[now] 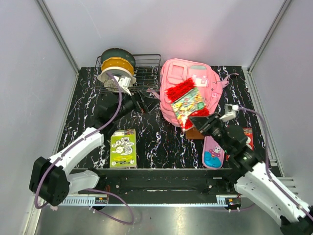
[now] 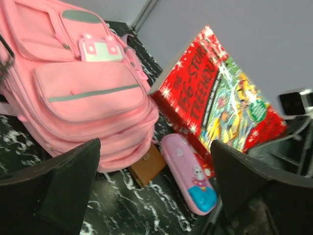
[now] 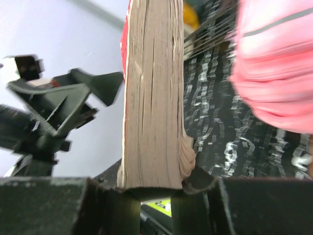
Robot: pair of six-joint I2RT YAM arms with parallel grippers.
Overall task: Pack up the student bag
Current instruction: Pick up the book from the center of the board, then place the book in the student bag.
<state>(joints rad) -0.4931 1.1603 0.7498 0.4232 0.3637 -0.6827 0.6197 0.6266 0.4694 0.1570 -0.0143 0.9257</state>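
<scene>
A green booklet (image 1: 123, 148) is lying toward the near left of the worktop. A wire rack (image 1: 146, 73) is sitting at the far edge, carrying dishes. The left gripper (image 2: 155, 144) is hovering with its fingers spread wide, holding nothing. The student bag (image 1: 188, 76) is lying flat toward the far right corner, pockets facing up. The right gripper (image 1: 201, 119) is clamping a red book (image 1: 188, 102) by its lower edge, raised by the bag's near end. A pink pencil case (image 1: 213, 152) is lying by the near edge, toward the right.
</scene>
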